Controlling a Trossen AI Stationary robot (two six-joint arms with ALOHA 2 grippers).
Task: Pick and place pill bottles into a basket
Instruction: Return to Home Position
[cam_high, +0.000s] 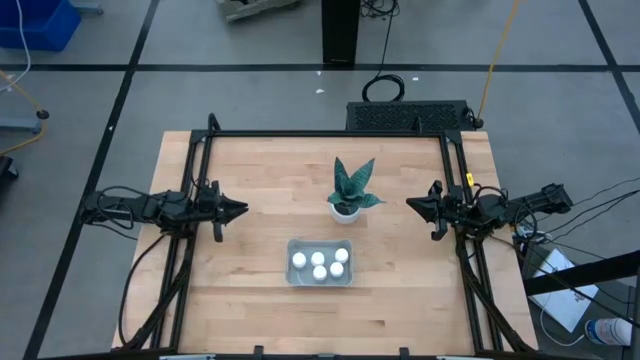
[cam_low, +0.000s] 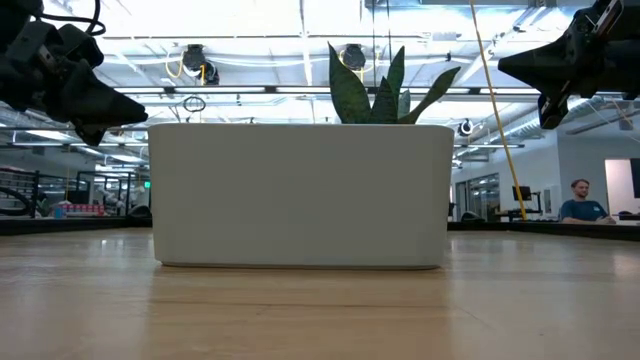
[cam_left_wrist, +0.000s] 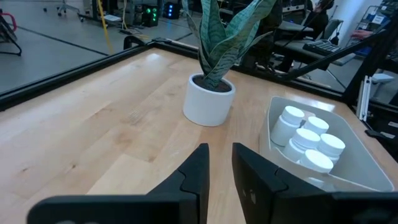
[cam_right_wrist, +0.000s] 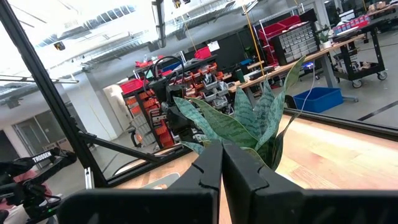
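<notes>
Several small white pill bottles (cam_high: 320, 263) stand upright, caps up, inside the light grey-blue basket (cam_high: 292, 278) on the table's near middle. They also show in the left wrist view (cam_left_wrist: 308, 140), inside the basket (cam_left_wrist: 373, 163). In the low view the basket's wall (cam_low: 300, 195) hides them. My left gripper (cam_high: 240, 209) (cam_left_wrist: 221, 152) hovers above the table's left side, pointing right, its fingers a narrow gap apart and empty. My right gripper (cam_high: 410, 203) (cam_right_wrist: 222, 146) hovers above the right side, pointing left, shut and empty.
A potted plant (cam_high: 347, 190) in a white pot (cam_left_wrist: 208, 99) stands just beyond the basket, between the two grippers. A black frame (cam_high: 330, 134) runs along the table's far and side edges. A person (cam_low: 580, 203) sits far off in the room.
</notes>
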